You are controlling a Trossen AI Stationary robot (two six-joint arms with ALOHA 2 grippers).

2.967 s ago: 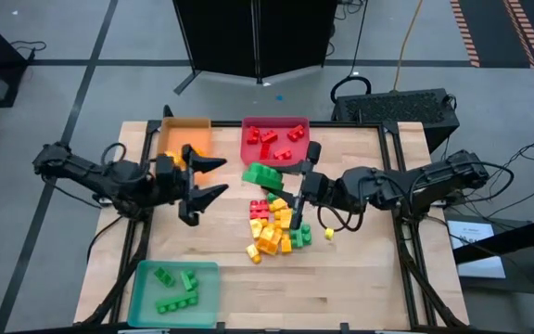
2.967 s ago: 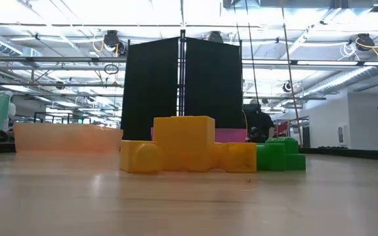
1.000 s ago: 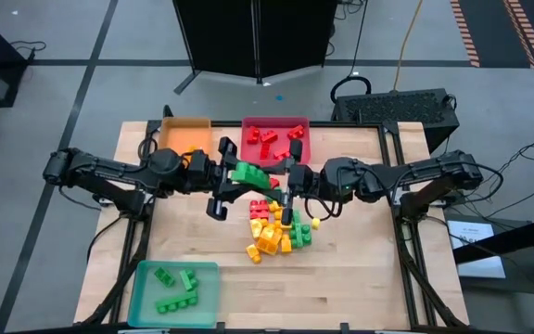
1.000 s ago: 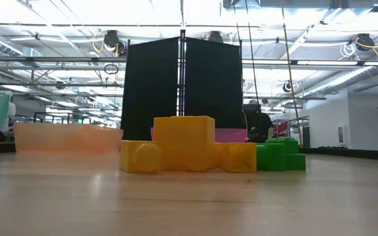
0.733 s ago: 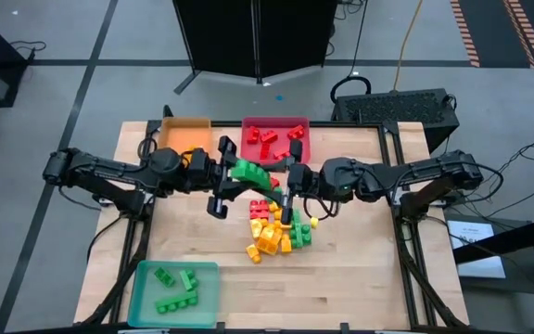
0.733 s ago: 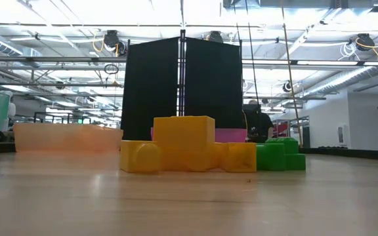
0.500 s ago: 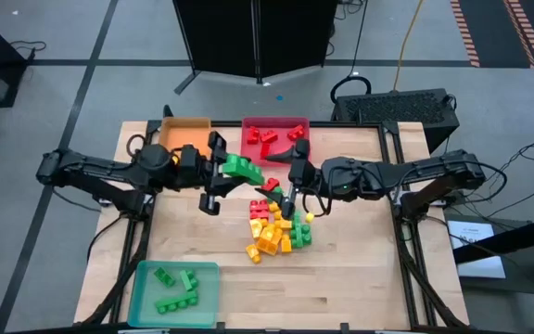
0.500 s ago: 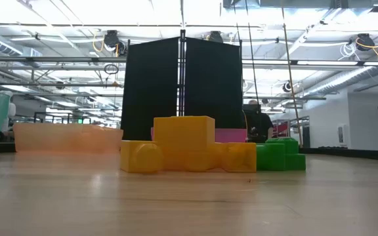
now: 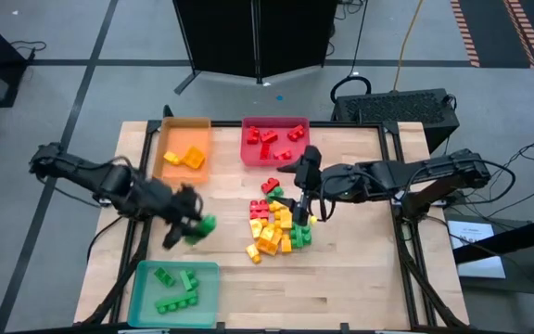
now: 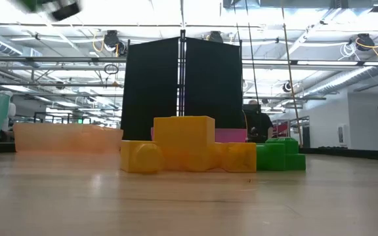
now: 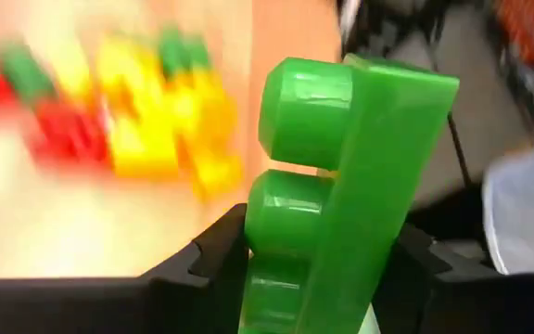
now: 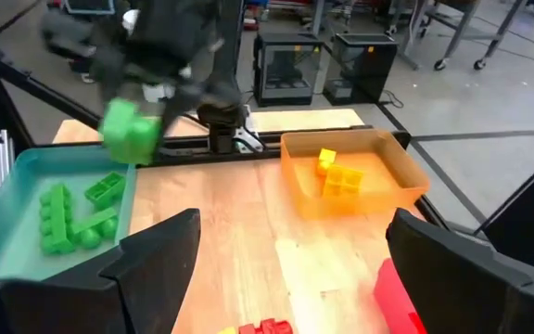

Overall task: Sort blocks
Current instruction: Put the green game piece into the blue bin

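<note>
carried brick: a long green block (image 11: 341,204) sat clamped in the left gripper (image 9: 189,230), fingers closed on its lower end, studs facing sideways, long axis running up out of the fingers

where that was: over bare table (image 9: 360,278), between the middle pile and the teal tray (image 9: 142,295), which was just toward the front-left corner from it

the relation that mattered: the tray lay a short way in front of and below the held brick, so I'd guess the drop only needed a small carry over the tray's near wall. The left arm was by far the nearer one

tray contents: a few green blocks (image 9: 176,289) already in there, so the colour matched

right gripper: right gripper (image 9: 306,191) hovered over the top of the pile (image 9: 276,227), fingers spread wide with nothing between them in its wrist view

what the pile had: mixed red, yellow and green bricks touching each other, so a clean single pick looked fiddly to me

other trays: orange tray (image 9: 184,151) held yellow bricks, red tray (image 9: 274,141) held red ones
</note>
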